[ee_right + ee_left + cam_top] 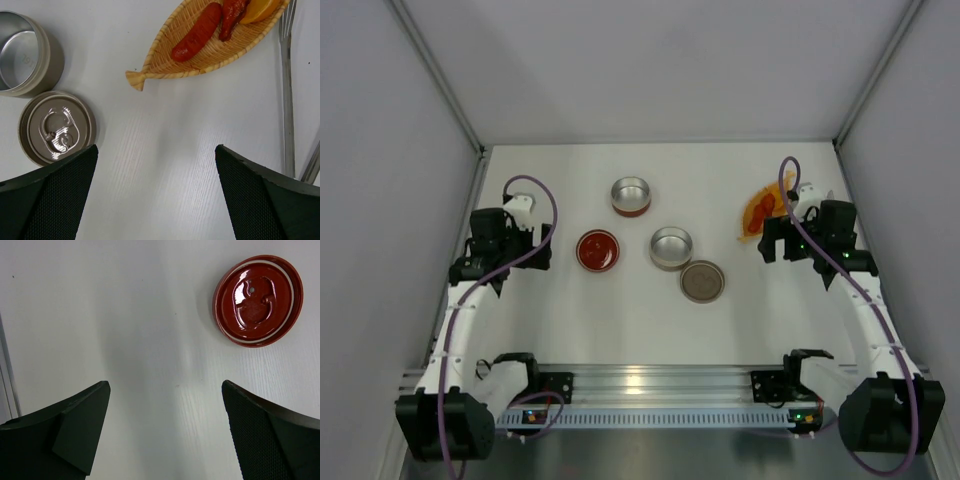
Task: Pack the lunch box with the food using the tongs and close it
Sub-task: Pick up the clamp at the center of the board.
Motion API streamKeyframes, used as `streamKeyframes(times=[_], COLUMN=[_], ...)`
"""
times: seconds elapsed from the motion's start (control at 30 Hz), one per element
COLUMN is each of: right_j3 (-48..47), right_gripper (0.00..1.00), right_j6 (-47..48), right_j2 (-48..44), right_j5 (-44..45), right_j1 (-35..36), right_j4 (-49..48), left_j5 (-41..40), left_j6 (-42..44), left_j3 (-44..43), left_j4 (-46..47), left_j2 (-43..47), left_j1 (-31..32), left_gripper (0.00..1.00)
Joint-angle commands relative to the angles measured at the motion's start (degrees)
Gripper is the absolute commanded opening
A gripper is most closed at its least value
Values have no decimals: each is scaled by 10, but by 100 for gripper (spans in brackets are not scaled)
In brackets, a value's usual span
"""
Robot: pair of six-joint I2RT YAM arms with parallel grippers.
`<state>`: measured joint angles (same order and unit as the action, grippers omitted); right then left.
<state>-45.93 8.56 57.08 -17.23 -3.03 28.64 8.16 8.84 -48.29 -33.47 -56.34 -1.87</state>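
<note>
Lying just beside the woven leaf-shaped dish (200, 55), the tongs (287, 100) run lengthwise up the right wrist view, toothed tip level with the food (197, 32): red sausages and an orange piece (257, 7). Open table (165, 125) separates them from the silver tin (22, 52) and a ring-pull lid (56, 127). Both the right gripper (156, 147) and the left gripper (165, 385) hover spread wide and empty, the left one near the red lid (258, 300).

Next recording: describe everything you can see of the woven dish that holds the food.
The woven dish is a shallow tan basket-weave tray shaped like a fish, with a small forked tail. It lies flat on the white table, far right, its other end cut off in the right wrist view. Two longish red pieces and an orange-yellow piece lie in it. Grey metal tongs lie beside it; contact unclear.
</note>
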Motion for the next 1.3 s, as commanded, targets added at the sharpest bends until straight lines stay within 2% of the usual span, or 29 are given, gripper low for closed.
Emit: streamKeyframes(times=[0.0, 0.17, 0.37, 0.6, 0.7, 0.87, 1.03, 1.27], right_j3=[-28, -42, -82, -152, -173, -202, -263, -262], right_gripper=[99, 99, 99, 99, 99, 99, 99, 99], right_j6=[4, 10, 50, 171, 210, 252, 272, 264], right_j2=[-5, 5, 23, 75, 108, 183, 280, 328], right_j5=[-10, -3, -17, -94, -96, -48, -40, -11], right_j1=[-3, -8, -50, -263, -316, -333, -334, -321], right_j4=[8, 20, 88, 194, 224, 236, 280, 245], left_j5=[10, 26, 44, 67, 70, 77, 83, 92], left_j6=[-7, 2, 10, 22, 28, 43, 51, 56], left_j3=[-9, -9, -14, -15, -16, -15, -14, -13], left_j4=[19, 10, -1, -5, -2, 3, 3, -4], left_j2=[32, 35, 26, 25, 17, 9, 4, -3], left_j1=[1, 0, 0, 1, 0, 0, 1, 0], left_gripper=[98, 98, 98, 98, 98, 98, 98, 98])
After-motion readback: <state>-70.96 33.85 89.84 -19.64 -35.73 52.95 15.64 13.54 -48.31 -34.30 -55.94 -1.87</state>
